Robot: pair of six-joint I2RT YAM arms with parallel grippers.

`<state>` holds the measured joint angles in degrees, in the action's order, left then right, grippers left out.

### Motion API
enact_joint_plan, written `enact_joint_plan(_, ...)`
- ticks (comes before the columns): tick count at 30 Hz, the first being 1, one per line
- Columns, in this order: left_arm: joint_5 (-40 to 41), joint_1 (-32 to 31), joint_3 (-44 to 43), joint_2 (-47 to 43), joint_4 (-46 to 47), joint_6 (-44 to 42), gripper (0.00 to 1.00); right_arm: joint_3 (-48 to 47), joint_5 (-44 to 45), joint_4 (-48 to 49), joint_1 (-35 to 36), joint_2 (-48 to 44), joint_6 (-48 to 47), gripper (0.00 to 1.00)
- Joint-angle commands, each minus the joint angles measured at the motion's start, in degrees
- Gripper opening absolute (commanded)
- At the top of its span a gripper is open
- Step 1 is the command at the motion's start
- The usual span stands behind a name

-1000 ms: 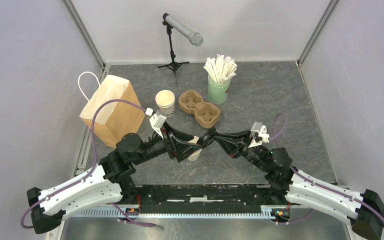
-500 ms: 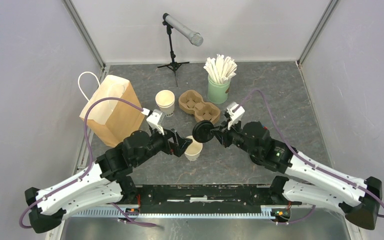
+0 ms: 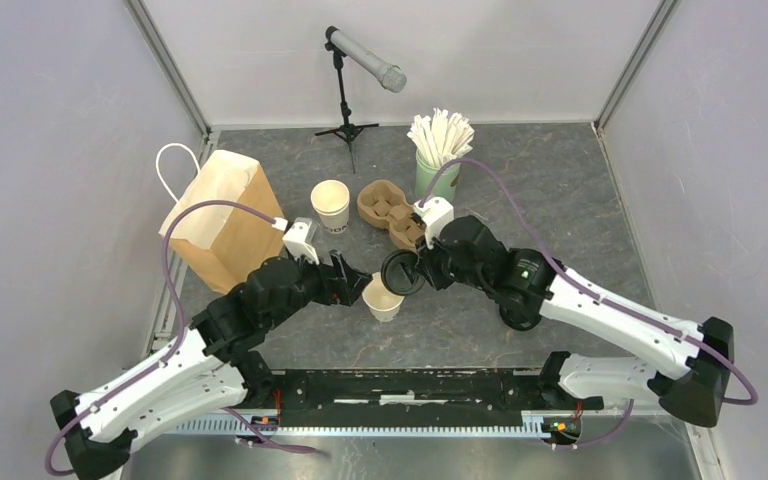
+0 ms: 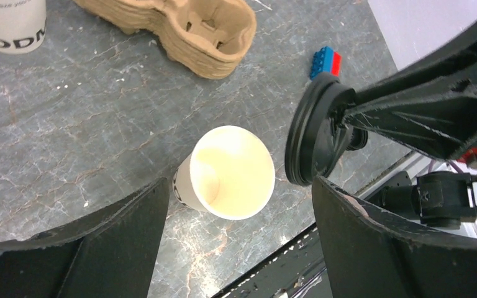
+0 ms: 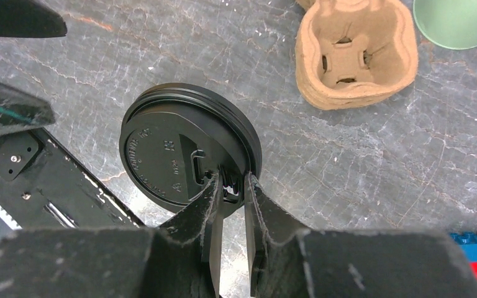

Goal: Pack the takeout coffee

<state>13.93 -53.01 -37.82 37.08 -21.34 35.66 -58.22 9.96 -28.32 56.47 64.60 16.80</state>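
right gripper (image 5: pixel 230 186) pinches the black lid (image 5: pixel 174 149) at its rim; left gripper (image 4: pixel 239 182) gapes empty, paper cup (image 4: pixel 223 167) just ahead. it looks light and crushable; grip the sidewall gently.

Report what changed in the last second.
The left gripper opened wider and came down toward the lidless cup. The right gripper, shut on the black lid, turned its wrist and came down a little. The paper bag, carrier and far cup stayed put.

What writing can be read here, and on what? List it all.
"ODDM", big dark letters cut by the frame edge, on the far paper cup.
Smaller line above it: too blurred.
Raised lettering on the black lid: too faint.
Dark print on the near paper cup: hidden, unreadable.
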Motion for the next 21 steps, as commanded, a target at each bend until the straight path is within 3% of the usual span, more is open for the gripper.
enact_joint_plan(1, -9.47, 6.53, 1.75, 1.7, 1.34, 5.46, 0.89, -4.93, -1.92, -3.55, 0.0, 3.29, 1.42, 0.21)
enact_joint_plan(6, -17.65, 11.77, 4.95, 0.78, 5.65, 7.99, 0.85, -7.19, -3.46, -4.35, 0.05, 6.86, 1.72, 0.22)
enact_joint_plan(21, -18.46, 11.95, 6.86, -0.1, 5.44, 6.98, 0.86, -9.84, -6.18, -5.65, 0.05, 12.42, 1.46, 0.22)
